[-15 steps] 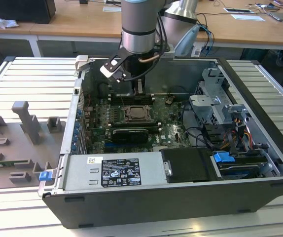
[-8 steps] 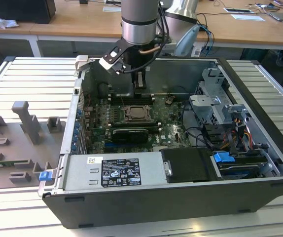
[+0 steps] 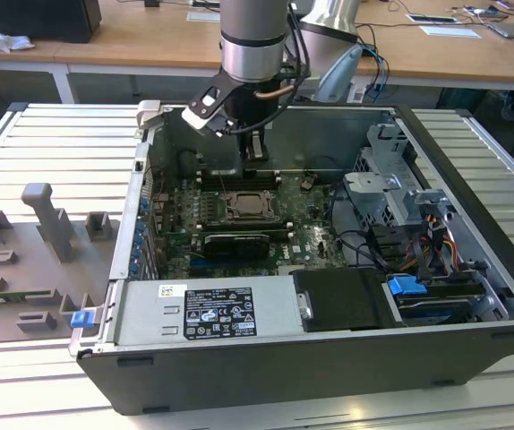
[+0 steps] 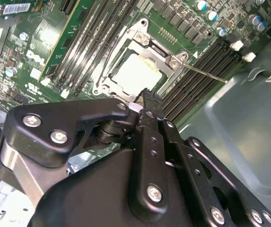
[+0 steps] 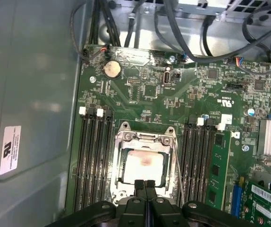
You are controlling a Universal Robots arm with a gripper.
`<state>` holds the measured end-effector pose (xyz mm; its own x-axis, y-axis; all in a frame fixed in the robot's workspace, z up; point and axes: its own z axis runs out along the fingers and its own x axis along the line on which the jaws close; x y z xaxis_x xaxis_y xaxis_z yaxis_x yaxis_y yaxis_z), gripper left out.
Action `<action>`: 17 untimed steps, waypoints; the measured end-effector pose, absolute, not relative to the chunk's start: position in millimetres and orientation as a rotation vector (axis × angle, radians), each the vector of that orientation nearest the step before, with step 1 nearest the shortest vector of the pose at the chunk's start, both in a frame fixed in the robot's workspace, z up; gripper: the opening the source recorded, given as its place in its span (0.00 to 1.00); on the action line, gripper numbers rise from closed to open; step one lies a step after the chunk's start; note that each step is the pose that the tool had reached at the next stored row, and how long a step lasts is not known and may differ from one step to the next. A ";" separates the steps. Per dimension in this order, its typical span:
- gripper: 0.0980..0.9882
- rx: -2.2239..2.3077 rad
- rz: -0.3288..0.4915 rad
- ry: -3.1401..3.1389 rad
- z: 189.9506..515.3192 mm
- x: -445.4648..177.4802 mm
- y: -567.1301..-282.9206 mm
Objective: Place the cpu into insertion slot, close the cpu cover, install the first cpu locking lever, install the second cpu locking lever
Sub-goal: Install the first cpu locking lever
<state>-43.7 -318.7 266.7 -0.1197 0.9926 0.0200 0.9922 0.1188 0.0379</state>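
My gripper (image 4: 147, 93) is the nearest thing in both wrist views: black linkages, and two fingertips pressed flat together with nothing between them. I judge they are shut like this to make one narrow, stiff tip, better for nudging thin metal than for picking anything up.

In the first wrist view the joined tips (image 5: 145, 183) hang just over the near edge of the socket. The cpu (image 5: 144, 163) lies square inside it, its pale top showing through the cut-out of the cpu cover (image 5: 145, 138). The cover looks folded down flat, so the chip is held in place by the frame and not by me.

A thin locking lever (image 4: 204, 73) juts from the socket's corner out over the black memory slots (image 4: 206, 56). It looks unlatched. I cannot tell about the other lever.

In the exterior view I hover inside the open computer case (image 3: 329, 358). The insertion slot (image 3: 250, 209) is at about six o'clock from my fingertips, and the drive cage (image 3: 391, 193) is at three o'clock from the slot.
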 end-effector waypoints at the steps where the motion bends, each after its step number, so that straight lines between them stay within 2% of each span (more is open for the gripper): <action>1: 0.01 2.060 0.065 2.358 266.7 -43.7 -318.7; 17: 0.01 1.863 0.066 2.521 266.7 -43.7 -318.7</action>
